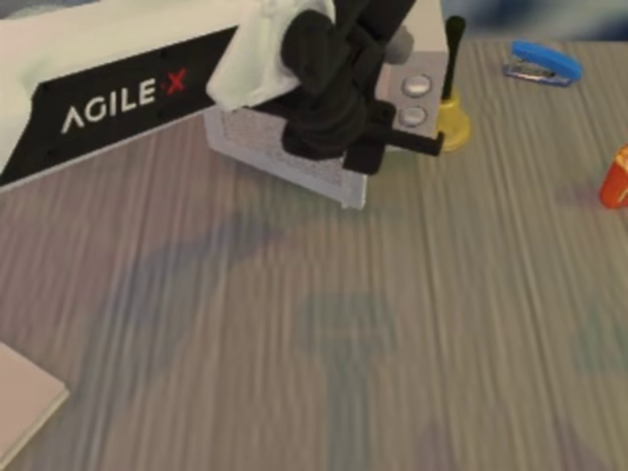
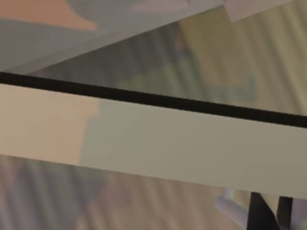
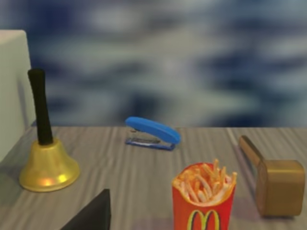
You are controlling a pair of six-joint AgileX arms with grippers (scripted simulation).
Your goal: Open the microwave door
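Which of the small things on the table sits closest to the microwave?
The brass bell with the black handle; it stands right beside the microwave's knob side. The blue stapler and the red fries carton lie farther toward the table's right.

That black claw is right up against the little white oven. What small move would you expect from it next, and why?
Probably a further pull outward, swinging the light-grey mesh-window door wider. In the top view that door already stands ajar from the boxy white-grey microwave, angled out over the table, and the left arm's black claw sits at its free edge beside the two silver knobs. The right arm is not in that view.
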